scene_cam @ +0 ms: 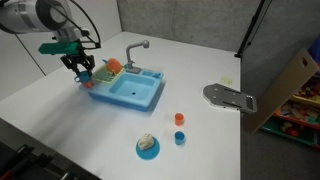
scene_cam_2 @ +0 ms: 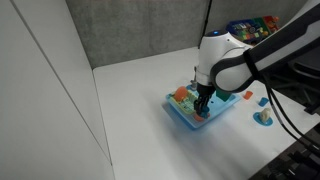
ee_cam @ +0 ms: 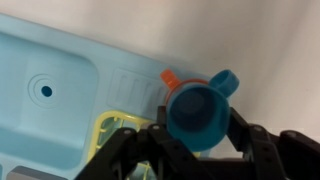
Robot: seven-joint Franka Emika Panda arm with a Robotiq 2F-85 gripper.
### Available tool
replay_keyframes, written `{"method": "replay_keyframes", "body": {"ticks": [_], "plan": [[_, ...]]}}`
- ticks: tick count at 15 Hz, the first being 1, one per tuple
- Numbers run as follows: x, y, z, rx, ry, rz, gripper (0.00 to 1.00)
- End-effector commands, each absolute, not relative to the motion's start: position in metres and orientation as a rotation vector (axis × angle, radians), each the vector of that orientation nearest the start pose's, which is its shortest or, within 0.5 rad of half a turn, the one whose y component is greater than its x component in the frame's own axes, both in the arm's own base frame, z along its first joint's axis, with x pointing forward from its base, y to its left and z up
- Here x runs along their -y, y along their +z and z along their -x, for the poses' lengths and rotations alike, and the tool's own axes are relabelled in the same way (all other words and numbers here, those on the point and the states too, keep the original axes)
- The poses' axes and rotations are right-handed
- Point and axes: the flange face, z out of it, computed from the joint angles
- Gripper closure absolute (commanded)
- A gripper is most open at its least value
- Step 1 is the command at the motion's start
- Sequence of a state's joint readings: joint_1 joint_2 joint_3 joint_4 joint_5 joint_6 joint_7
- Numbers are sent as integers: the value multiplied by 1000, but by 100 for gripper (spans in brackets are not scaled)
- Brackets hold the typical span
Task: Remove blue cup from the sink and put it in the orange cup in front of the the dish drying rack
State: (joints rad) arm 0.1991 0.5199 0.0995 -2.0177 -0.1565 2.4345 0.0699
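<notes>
- Blue cup (ee_cam: pixel 198 112) status?
- I have the gripper (ee_cam: pixel 200 135) opening around its sides, lifted, partly covering the orange cup (ee_cam: pixel 168 77), just off the sink (ee_cam: pixel 60 100) edge.

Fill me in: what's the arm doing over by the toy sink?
The arm's gripper is opening around a blue cup just off the rack end of the light-blue sink. In the wrist view an orange cup peeks out from under the blue cup's edge, so the drop looks nearly lined up, and the cup is being released. The part of the basin in view is bare.
</notes>
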Motion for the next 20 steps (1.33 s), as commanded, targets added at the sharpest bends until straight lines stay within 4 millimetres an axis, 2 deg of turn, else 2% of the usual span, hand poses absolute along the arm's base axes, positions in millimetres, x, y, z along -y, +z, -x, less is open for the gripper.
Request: {"method": "replay_keyframes", "body": {"ticks": [1, 3, 7, 12, 20], "plan": [[-174, 185, -572, 571, 118, 3166, 11], [-173, 186, -573, 569, 115, 3166, 0], [-174, 193, -573, 563, 123, 3168, 0], [-175, 212, -579, 535, 166, 3198, 0], [-169, 265, -586, 345, 338, 3271, 0]]}}
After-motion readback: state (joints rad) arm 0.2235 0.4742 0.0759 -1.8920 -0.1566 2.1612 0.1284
